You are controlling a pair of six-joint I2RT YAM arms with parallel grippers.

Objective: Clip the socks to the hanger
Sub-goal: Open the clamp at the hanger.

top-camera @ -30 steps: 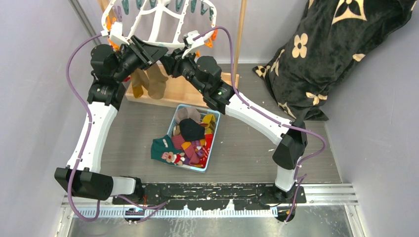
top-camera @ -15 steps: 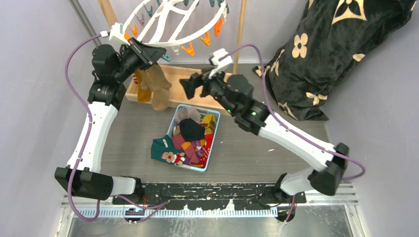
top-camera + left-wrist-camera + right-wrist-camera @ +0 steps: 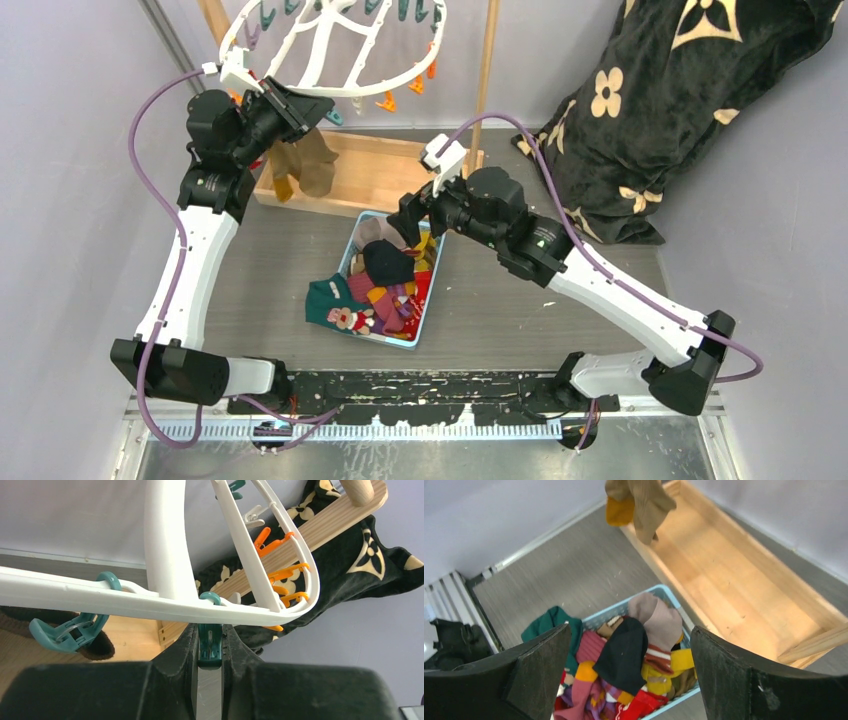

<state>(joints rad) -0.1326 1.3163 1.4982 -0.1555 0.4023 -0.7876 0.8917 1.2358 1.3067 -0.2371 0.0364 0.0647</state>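
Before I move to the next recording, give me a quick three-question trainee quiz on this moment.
1. True or false: the right gripper is shut on a sock.
2. What is the left gripper shut on at the rim of the hanger? A) an orange clip B) a teal clip C) a sock
3. Fill in: the loose socks lie in a light blue ___.
Key: 1 false, it is open above the basket. 2 B. 3 basket.
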